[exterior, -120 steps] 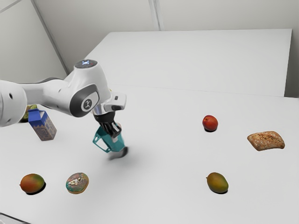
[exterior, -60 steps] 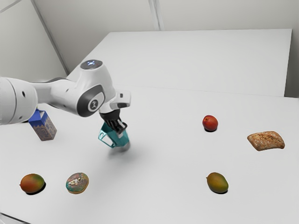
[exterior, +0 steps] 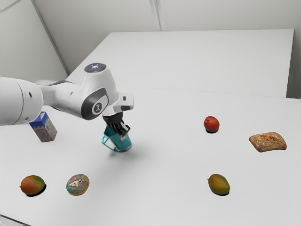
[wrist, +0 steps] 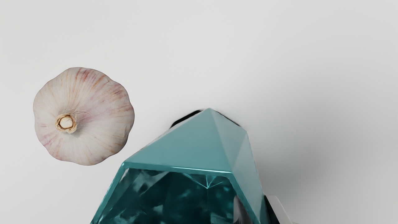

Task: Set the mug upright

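Note:
Near the middle of the exterior view's left half, my gripper (exterior: 123, 130) points down at the rim of the teal faceted mug (exterior: 123, 143). The mug stands nearly upright with its base at or close to the tabletop, a slight tilt remaining; its handle faces the exterior view's left. In the wrist view the mug (wrist: 186, 149) shows its open mouth and outer faces, and my gripper (wrist: 257, 214) is shut on its wall, one finger inside the mouth and the other outside. The contact between base and table is hard to judge.
A garlic bulb (wrist: 84, 116) lies close beside the mug. On the exterior view's left are a blue carton (exterior: 43, 127), a mango (exterior: 32, 185) and a donut (exterior: 78, 184). Farther right are a red fruit (exterior: 211, 124), another mango (exterior: 218, 184) and bread (exterior: 267, 141).
My hand has moved toward the exterior view's right with the mug. The mug has turned from a strong tilt to nearly upright, and its base has come down close to its shadow.

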Controlling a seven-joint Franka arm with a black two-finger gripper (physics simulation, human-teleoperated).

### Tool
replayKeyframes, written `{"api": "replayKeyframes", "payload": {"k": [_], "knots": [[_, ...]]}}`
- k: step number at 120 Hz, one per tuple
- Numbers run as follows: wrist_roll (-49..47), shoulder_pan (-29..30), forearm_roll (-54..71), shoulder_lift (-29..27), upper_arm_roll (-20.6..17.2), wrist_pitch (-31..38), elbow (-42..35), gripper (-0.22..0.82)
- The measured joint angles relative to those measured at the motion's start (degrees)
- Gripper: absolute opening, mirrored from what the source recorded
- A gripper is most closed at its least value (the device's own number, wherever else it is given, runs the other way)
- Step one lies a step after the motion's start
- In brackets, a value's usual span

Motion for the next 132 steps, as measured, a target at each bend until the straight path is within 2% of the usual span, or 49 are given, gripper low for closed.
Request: {"api": "replayKeyframes", "payload": {"k": [24,61,77,96,108,132], "knots": [[0.36,-0.02,-0.35,-0.08,0.00,0.00,0.00,0.07],[1.00,-0.07,-0.51,-0.70,0.00,0.01,0.29,0.43],[1.13,-0.26,-0.47,-3.38,0.00,-0.11,0.34,0.51],[1.23,-0.49,-0.59,-7.02,-0.12,-0.90,0.80,0.56],[1.28,-0.25,-1.54,-5.51,-0.56,-4.89,8.66,0.58],[0.94,0.98,-5.55,4.35,-0.70,-20.47,30.65,0.59]]}}
